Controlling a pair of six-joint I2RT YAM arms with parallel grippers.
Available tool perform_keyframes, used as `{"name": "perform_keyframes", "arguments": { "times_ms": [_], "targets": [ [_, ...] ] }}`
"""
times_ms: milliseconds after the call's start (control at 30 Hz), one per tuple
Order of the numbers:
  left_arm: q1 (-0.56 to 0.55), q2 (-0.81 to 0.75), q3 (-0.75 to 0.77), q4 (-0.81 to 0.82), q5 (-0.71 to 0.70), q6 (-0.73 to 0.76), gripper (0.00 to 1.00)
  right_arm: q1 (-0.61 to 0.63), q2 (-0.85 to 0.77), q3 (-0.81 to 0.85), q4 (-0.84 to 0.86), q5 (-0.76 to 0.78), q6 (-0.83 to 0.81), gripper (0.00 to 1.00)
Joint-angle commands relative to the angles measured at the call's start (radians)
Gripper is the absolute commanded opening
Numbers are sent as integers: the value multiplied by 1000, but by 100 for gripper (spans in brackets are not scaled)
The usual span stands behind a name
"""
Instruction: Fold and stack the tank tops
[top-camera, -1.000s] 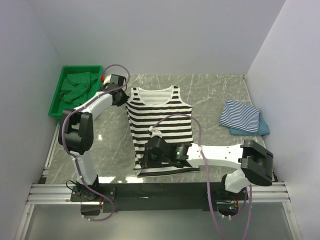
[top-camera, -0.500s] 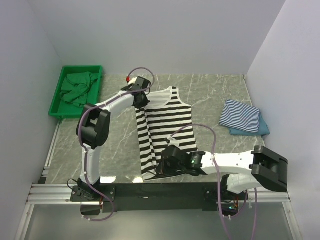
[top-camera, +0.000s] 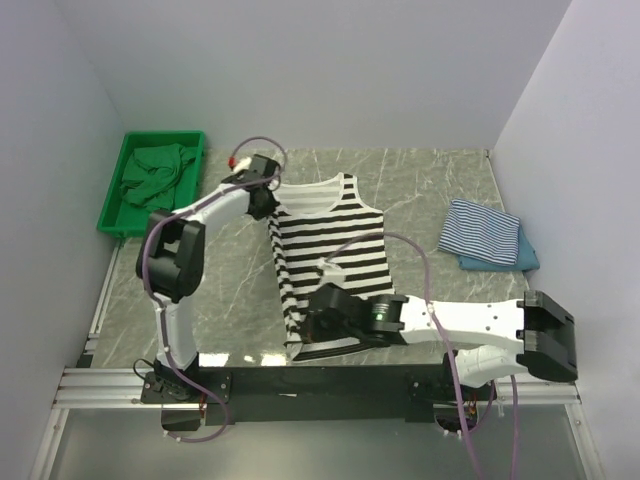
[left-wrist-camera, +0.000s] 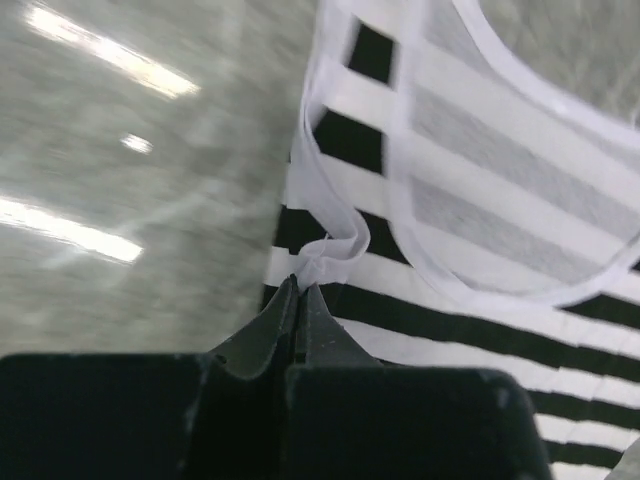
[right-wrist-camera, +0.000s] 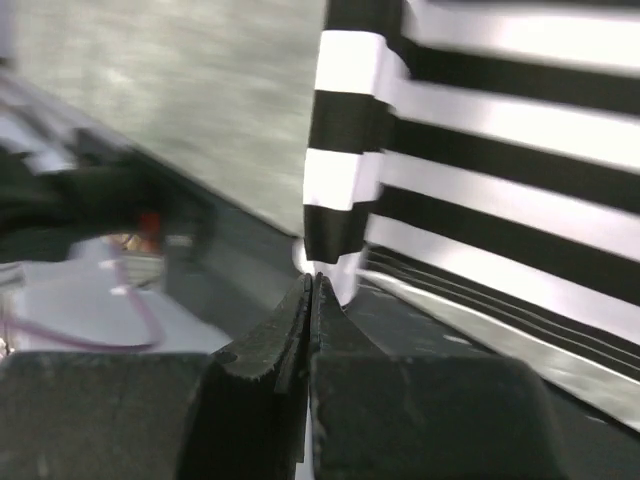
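Observation:
The wide black-and-white striped tank top (top-camera: 330, 245) lies spread on the grey marble table, neck toward the back. My left gripper (top-camera: 269, 204) is shut on its left shoulder strap; the left wrist view shows the closed jaws pinching the white strap edge (left-wrist-camera: 325, 250). At the top's near left hem corner (right-wrist-camera: 335, 225), my right gripper (top-camera: 299, 344) is shut on the cloth beside the table's front rail. The thin blue-and-white striped tank top (top-camera: 480, 230) lies folded on the teal-blue one (top-camera: 526, 261) at the right.
A green tray (top-camera: 108, 225) holding crumpled green cloth (top-camera: 155, 172) stands at the back left. White walls close the table on the left, back and right. A black rail (top-camera: 300, 378) runs along the near edge.
Both grippers dragged the black-and-white top to the right, then back a little to the left. Its left side now lies in folds. Both grips stayed shut.

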Motion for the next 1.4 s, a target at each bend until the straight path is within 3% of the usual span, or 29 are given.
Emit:
{"name": "perform_keyframes", "arguments": {
  "times_ms": [0, 167, 367, 400, 433, 467, 533, 567, 667, 833, 933, 1067, 1200, 1367],
  "targets": [
    [80, -115, -31, 49, -9, -18, 1, 66, 98, 244, -183, 112, -98, 0],
    [151, -161, -137, 87, 47, -22, 1, 96, 294, 419, -220, 77, -186, 0],
    [209, -146, -211, 129, 90, -23, 1, 99, 460, 518, -188, 39, -253, 0],
    [212, -133, -211, 130, 93, -19, 3, 99, 469, 524, -183, 37, -277, 0],
    [215, -129, -209, 124, 95, -19, 14, 101, 468, 527, -175, 22, -290, 0],
    [218, -129, -214, 135, 104, -16, 21, 101, 465, 533, -177, 22, -298, 13],
    [221, -168, -255, 158, 116, -16, 35, 105, 425, 512, -177, 58, -299, 31],
    [221, -187, -266, 173, 109, -21, 40, 104, 401, 468, -163, 65, -298, 50],
    [241, -262, -287, 146, 95, -29, 48, 104, 260, 391, -151, 100, -302, 63],
    [249, -414, -353, 57, 54, -72, 60, 95, 144, 326, -201, 166, -230, 64],
    [240, -536, -456, -12, 34, -98, 59, 46, 59, 242, -309, 241, -120, 63],
    [205, -714, -635, -82, 11, -148, 57, -164, -174, -44, -307, 177, -65, 63],
    [185, -892, -769, -177, 32, -174, 58, -428, -391, -229, -312, 143, -35, 63],
    [149, -998, -817, -298, 84, -208, 57, -562, -527, -378, -293, 46, -6, 64]
  ]
}}
